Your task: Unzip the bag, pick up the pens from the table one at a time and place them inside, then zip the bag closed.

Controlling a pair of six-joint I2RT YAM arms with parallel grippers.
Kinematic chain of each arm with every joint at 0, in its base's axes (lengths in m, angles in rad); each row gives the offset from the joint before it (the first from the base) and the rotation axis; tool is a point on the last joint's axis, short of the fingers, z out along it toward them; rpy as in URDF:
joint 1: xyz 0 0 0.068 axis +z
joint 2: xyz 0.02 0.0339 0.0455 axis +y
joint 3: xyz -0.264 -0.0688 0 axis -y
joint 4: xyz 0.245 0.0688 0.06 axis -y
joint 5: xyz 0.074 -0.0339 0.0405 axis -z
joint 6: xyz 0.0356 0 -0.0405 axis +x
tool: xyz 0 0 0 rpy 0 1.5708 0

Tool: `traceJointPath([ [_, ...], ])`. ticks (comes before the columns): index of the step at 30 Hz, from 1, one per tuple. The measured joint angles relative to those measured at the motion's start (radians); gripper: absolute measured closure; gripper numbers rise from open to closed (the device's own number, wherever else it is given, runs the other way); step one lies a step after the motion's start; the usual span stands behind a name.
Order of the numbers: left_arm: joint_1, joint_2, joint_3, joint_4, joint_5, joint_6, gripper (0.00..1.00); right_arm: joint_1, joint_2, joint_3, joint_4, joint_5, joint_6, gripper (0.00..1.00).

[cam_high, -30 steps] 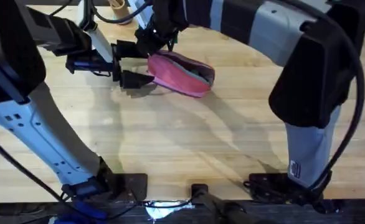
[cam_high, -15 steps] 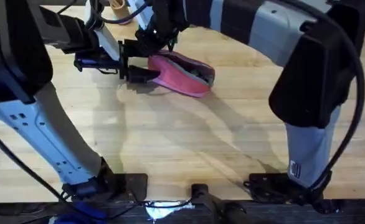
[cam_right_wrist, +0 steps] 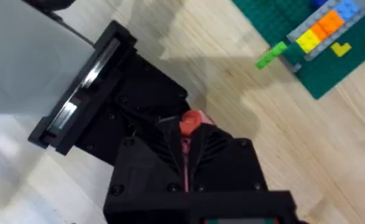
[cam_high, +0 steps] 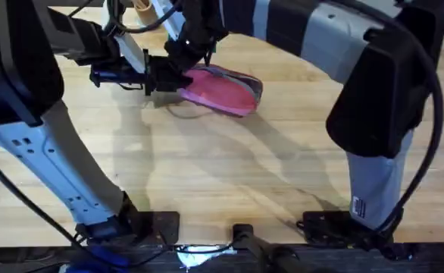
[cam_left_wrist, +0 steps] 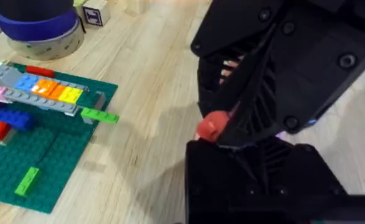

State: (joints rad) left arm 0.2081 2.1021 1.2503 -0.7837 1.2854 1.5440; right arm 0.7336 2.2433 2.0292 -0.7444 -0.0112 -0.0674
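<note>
The pink bag (cam_high: 223, 91) lies on its side at the back of the table (cam_high: 229, 174), with a dark strip of zipper along its far edge. My left gripper (cam_high: 170, 77) comes in from the left and is shut on the bag's left end. Reaching down from the back, my right gripper (cam_high: 182, 59) meets that same end. In the right wrist view its fingers (cam_right_wrist: 164, 180) are shut on a thin pink tab with a red tip, the zipper pull (cam_right_wrist: 192, 121). That red tip (cam_left_wrist: 212, 124) also shows between the two grippers in the left wrist view. The pens are out of view.
A green baseplate (cam_left_wrist: 39, 155) with coloured bricks lies farther back than the bag's left end; it is also in the right wrist view (cam_right_wrist: 332, 43). A blue and grey roll (cam_left_wrist: 36, 28) stands behind it. The near half of the table is bare wood.
My left gripper moved right and shut on the bag's left end. The bag rolled to show more of its pink side. The right gripper stayed at that end.
</note>
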Motion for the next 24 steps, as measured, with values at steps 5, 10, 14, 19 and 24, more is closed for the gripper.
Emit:
traceJointPath([
  [5, -0.001, 0.000, 0.000, 0.000, 0.000, -0.004, 0.956, 0.019, 0.000, 0.000, -0.014, 0.090, -0.001, 0.969],
  [10, -0.005, 0.000, 0.000, 0.000, 0.002, -0.003, 0.956, 0.022, -0.001, 0.003, -0.043, 0.136, -0.001, 0.969],
  [14, -0.010, 0.000, 0.000, 0.000, 0.010, -0.003, 0.956, 0.016, -0.010, 0.003, -0.064, 0.142, 0.000, 0.970],
  [19, -0.023, 0.000, 0.000, 0.000, 0.032, -0.003, 0.956, 0.003, -0.032, 0.003, -0.102, 0.137, 0.000, 0.970],
  [24, -0.029, 0.000, 0.000, 0.000, 0.046, -0.003, 0.956, -0.004, -0.043, 0.003, -0.111, 0.135, 0.000, 0.970],
])
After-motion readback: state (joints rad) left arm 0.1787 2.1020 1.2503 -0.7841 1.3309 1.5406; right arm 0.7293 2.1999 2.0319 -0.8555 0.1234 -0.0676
